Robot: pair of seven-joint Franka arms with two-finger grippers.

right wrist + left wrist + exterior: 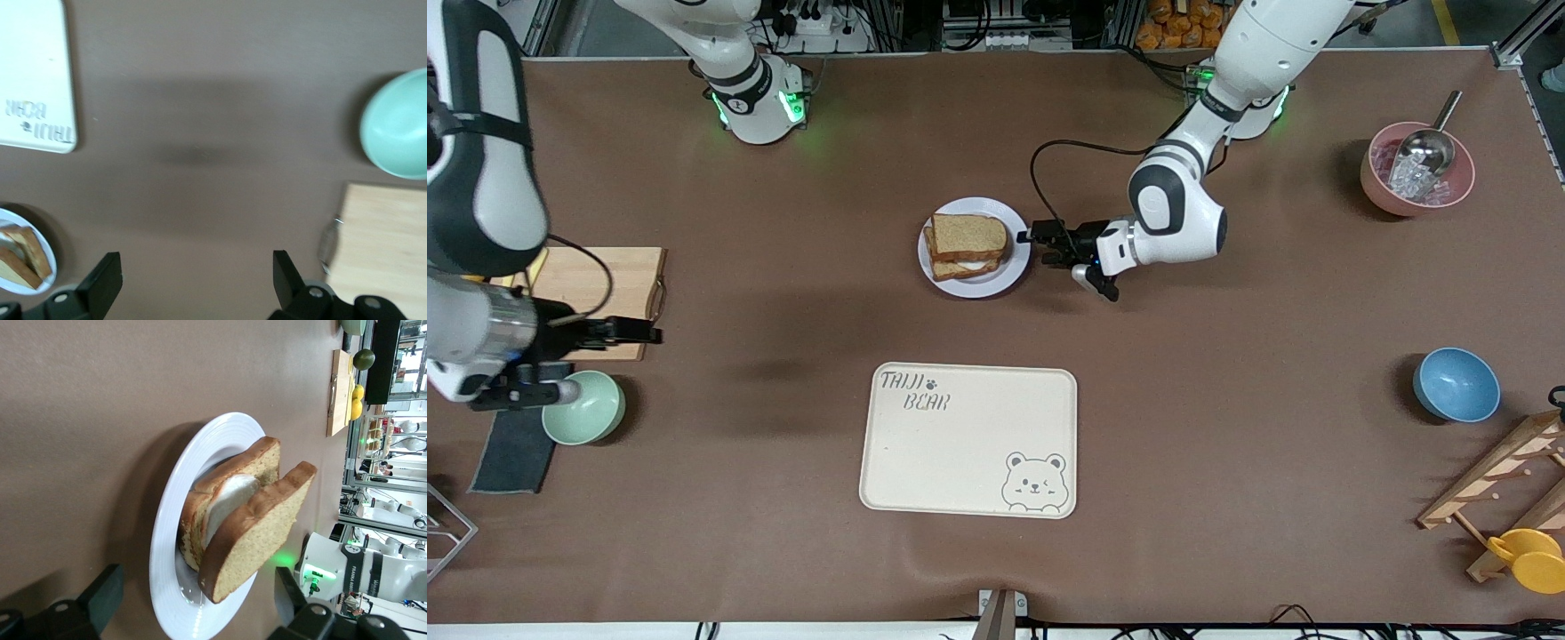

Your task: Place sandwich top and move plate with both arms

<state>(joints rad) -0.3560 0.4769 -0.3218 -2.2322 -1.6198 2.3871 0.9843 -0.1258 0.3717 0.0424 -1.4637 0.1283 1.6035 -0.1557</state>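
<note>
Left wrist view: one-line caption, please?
Open left pincer faces the plate; sandwich top leans on the egg slice.

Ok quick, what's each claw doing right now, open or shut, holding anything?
Left claw: open, empty, beside the round pale plate.
Right claw: open, empty, over the wooden cutting board.

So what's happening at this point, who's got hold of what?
Nobody holds anything. The sandwich top already sits, a bit askew, on the egg-topped slice on the plate. The left gripper is open, low beside the plate's rim on the left arm's side, seemingly lining up to grasp it. The right gripper is open too, off by the cutting board and the mint bowl.
</note>
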